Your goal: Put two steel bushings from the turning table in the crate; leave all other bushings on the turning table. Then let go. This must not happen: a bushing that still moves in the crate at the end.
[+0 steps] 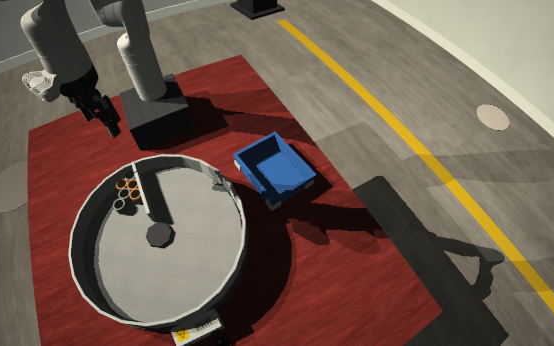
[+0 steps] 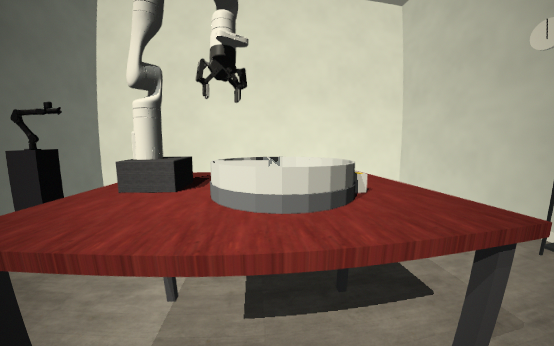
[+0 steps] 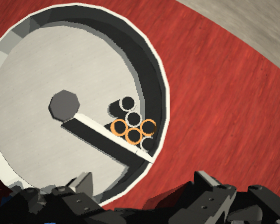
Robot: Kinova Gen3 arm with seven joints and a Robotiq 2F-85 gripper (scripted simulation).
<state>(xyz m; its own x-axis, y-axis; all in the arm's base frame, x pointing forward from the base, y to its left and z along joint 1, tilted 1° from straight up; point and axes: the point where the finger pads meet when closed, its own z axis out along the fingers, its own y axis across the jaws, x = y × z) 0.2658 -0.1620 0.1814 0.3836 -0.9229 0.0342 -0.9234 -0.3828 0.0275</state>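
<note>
The round turning table (image 1: 73,245) (image 2: 280,180) (image 3: 165,96) stands on the red table top. A cluster of bushings lies against its divider bar (image 1: 153,195) near the rim. Three are orange (image 1: 132,184) (image 3: 134,136). The steel ones (image 1: 119,203) (image 3: 127,103) are grey and sit right beside them, touching. My gripper (image 1: 102,117) (image 2: 222,92) (image 3: 143,183) is open and empty, high above the table, behind the cluster.
The arm's dark base block (image 1: 157,120) (image 2: 154,174) stands behind the turning table. A dark hub (image 1: 160,234) (image 3: 64,104) sits at the disc's middle. A small labelled box (image 1: 197,329) is at the turning table's front rim.
</note>
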